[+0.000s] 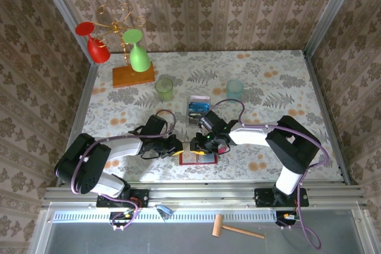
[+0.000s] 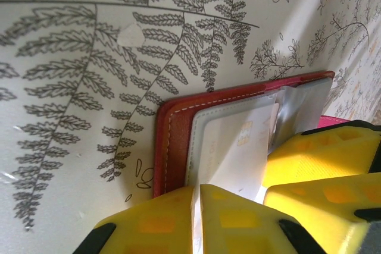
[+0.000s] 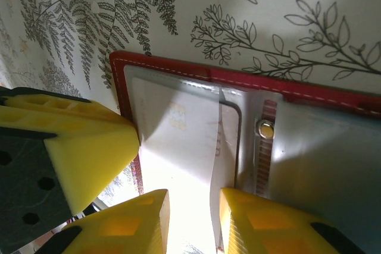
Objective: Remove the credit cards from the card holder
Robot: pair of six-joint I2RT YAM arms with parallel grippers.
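The red card holder [image 1: 196, 160] lies open on the floral table near the front edge, between both grippers. My left gripper [image 1: 178, 146] is at its left edge, the fingers [image 2: 155, 218] shut on the thin grey pocket sheet of the card holder [image 2: 175, 129]. A light credit card [image 2: 238, 147] sticks out of that pocket at a slant. My right gripper [image 1: 206, 142] hovers over the holder [image 3: 250, 78], open [image 3: 193, 197], with the light card [image 3: 178, 153] lying between and under its fingers. A metal snap [image 3: 265, 128] shows on the holder's spine.
A small pile of blue and light cards [image 1: 198, 110] lies just behind the holder. Farther back stand a green cup [image 1: 164, 89], a pale blue cup [image 1: 234, 89] and a wooden stand [image 1: 133, 75] holding red and green glasses. A wooden mallet [image 1: 238, 229] lies below the table's rail.
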